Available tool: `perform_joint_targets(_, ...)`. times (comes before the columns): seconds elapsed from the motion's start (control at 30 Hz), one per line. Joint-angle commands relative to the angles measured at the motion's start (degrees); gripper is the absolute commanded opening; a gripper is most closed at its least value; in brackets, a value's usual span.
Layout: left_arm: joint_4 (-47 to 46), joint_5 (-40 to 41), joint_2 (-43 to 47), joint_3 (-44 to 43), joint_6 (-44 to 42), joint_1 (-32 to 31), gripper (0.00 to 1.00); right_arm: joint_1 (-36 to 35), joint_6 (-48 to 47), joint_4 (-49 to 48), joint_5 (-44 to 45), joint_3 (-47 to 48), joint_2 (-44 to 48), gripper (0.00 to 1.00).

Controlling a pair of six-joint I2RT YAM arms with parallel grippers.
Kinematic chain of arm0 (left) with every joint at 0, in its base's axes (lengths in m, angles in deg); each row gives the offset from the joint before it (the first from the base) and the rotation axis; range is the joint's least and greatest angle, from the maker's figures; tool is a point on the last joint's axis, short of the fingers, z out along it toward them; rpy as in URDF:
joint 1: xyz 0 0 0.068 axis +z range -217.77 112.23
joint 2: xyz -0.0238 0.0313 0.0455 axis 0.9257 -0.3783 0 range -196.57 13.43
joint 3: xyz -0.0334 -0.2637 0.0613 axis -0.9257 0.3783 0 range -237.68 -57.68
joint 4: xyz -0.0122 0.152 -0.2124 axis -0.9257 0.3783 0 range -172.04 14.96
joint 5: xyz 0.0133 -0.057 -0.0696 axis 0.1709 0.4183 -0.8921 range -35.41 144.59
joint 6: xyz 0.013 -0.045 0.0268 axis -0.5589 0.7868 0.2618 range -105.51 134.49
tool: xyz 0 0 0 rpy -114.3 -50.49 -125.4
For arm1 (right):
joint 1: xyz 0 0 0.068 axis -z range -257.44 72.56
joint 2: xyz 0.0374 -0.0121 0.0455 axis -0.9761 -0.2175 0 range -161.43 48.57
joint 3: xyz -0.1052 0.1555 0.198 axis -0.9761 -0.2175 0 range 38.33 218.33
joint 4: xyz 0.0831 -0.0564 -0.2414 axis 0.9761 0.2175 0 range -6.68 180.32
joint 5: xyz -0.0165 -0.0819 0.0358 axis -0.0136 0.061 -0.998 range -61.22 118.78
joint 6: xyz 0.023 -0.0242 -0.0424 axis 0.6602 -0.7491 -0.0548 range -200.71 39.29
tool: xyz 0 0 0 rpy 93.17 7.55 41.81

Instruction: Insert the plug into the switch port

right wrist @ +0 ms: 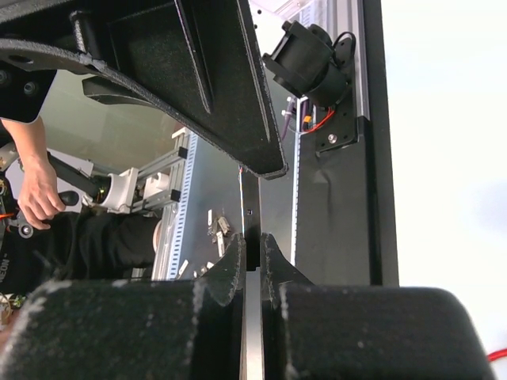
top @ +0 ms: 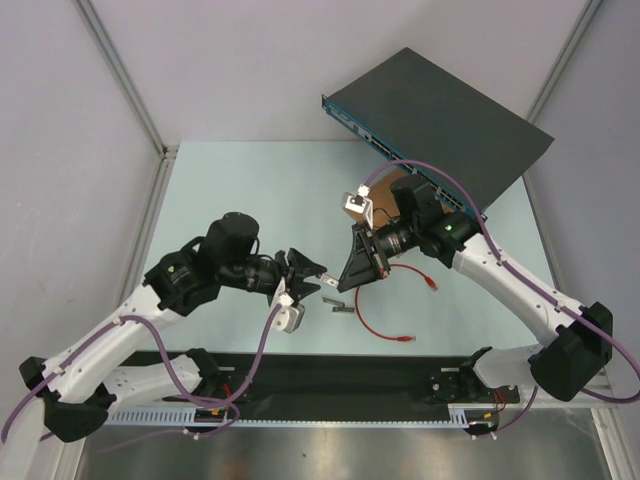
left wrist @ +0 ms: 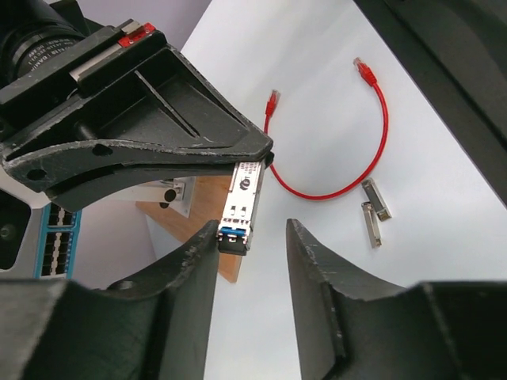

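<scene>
Frame centre: right gripper [left wrist: 263,157] pinched silver module [left wrist: 244,188]; left gripper [left wrist: 253,237] half-open astride its blue end, gripping nothing. Upper centre: plug [left wrist: 272,101] lay loose. Judged: centre module in the gap before closing

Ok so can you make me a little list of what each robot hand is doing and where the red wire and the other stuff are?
right gripper: shut on a small silver module
left gripper: open, fingers on either side of the module's blue end
red cable: loose on the table, held by nobody
plugs: both free, none in the switch
grey metal pieces: two, lying beside the cable
switch: far right, its ports facing the arms
</scene>
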Motion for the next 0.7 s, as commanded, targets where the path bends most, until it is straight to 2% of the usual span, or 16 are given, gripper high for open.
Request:
perform_joint_targets(0.0,0.2,-1.6,-0.2,-1.8,-2.7,-0.7,0.43,-0.4,0.8,-2.4,-1.7,0.5,-0.3,0.0)
perform_joint_targets(0.2,0.3,-1.5,-0.1,-1.6,-3.0,-1.4,0.27,-0.4,0.2,-1.9,-1.1,0.6,-0.3,0.0)
perform_joint_targets(0.3,0.6,-1.4,-0.1,-1.5,-3.1,-1.8,0.13,-0.2,0.2,-2.0,-0.6,0.8,-0.3,0.0)
perform_joint_targets(0.33,0.7,-1.3,0.0,-1.5,-2.9,-1.8,0.01,-0.1,0.3,-1.8,-0.4,0.9,-0.3,0.0)
perform_joint_targets(0.4,0.9,-1.2,0.0,-1.5,-2.1,-1.8,0.0,0.4,0.3,-1.7,0.9,1.3,-0.1,0.19)
perform_joint_targets(0.43,0.9,-1.2,0.0,-1.6,-0.4,-1.8,0.0,1.4,0.6,-1.8,1.1,1.5,0.2,0.32)
perform_joint_targets(0.47,-0.1,-1.0,0.0,-1.4,1.2,-1.8,0.0,2.2,0.7,-1.8,1.8,2.2,0.3,0.66)
perform_joint_targets(0.5,-1.5,-0.2,0.1,-1.3,3.5,-1.8,0.01,3.0,0.9,-1.8,2.3,2.8,0.4,0.77)
perform_joint_targets(0.53,-3.0,0.9,0.0,-1.3,9.9,-1.8,0.0,5.1,1.2,-1.8,3.5,3.3,0.9,0.86)
perform_joint_targets(0.57,-6.1,2.0,-0.1,-1.2,13.4,-1.7,0.0,6.1,1.6,-1.9,4.4,3.9,1.4,1.0)
perform_joint_targets(0.67,-14.0,7.5,-1.0,-0.4,28.7,-0.9,0.0,11.1,3.0,-2.7,8.1,6.5,3.6,1.0)
